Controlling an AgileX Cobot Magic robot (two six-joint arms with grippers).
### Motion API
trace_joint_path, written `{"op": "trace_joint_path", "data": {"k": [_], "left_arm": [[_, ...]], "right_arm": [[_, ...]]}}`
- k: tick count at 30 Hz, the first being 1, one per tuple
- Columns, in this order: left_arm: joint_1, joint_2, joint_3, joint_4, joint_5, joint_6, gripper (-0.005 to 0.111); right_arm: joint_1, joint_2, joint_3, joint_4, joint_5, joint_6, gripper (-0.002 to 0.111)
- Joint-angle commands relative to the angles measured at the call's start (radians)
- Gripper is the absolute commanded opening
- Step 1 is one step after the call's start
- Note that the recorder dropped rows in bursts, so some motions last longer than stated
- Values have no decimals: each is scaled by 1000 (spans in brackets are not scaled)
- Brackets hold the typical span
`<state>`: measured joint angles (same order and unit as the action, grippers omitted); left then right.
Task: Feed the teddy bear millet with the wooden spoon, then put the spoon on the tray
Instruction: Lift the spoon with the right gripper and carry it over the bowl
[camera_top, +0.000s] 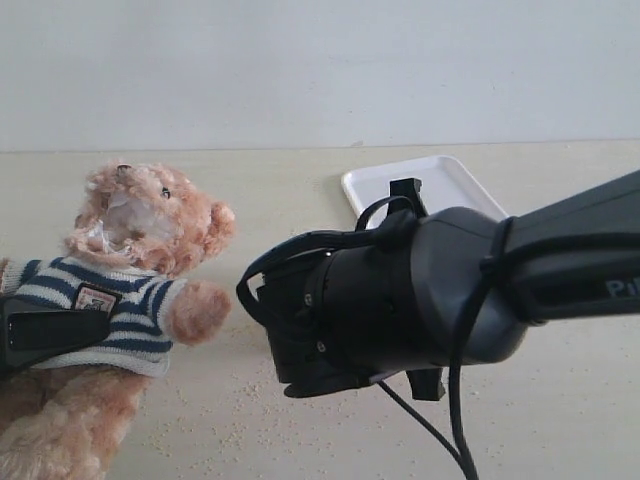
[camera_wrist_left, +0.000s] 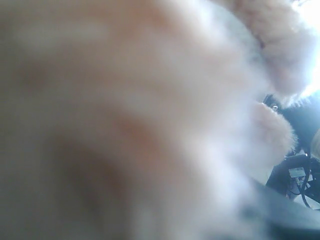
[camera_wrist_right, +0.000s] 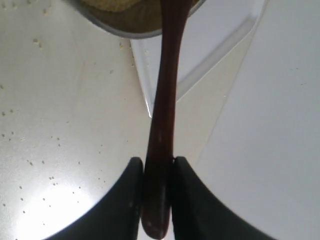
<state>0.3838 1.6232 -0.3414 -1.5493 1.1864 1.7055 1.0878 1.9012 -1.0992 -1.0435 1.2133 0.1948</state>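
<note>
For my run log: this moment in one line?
left jaws: on bear | right jaws: shut on spoon over millet bowl | tray: no spoon

Place: I'd call it a robot test bench, lab-like.
Backdrop: bare pale wall (camera_top: 320, 70), far side.
Surface: plain pale tabletop (camera_top: 300, 200).
Rig: my black arm (camera_top: 570, 250), loose cable (camera_top: 456, 400), right.
Props: teddy bear (camera_top: 140, 230) left, tray (camera_top: 455, 182) far, millet (camera_top: 245, 400) scattered near.

White lettering (camera_top: 619, 288) on the dark link of the right arm (camera_top: 570, 240), behind the right gripper (camera_wrist_right: 157, 162): "Pi" was legible; the rest was cut off at the picture edge. Chest badge (camera_top: 97, 297) on the teddy bear (camera_top: 140, 225), ahead of that gripper: carried print too small to read.
</note>
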Motion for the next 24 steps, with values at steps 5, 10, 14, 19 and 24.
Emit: {"op": "trace_joint_path", "data": {"k": [5,10,14,19,24], "left_arm": [[3,-1,-8,-13,35,7,5],[3,-1,-8,-13,35,7,5],[3,-1,-8,-13,35,7,5],[3,-1,-8,-13,35,7,5],[3,-1,-8,-13,35,7,5]], "right_arm": [[-1,-4,5,19,8,7,1],[-1,-4,5,44,8,2,1],[-1,-4,5,68,3,2,1],[-1,-4,5,75,-35,30,1],[-1,-6,0,131,-79,36,1]]}}
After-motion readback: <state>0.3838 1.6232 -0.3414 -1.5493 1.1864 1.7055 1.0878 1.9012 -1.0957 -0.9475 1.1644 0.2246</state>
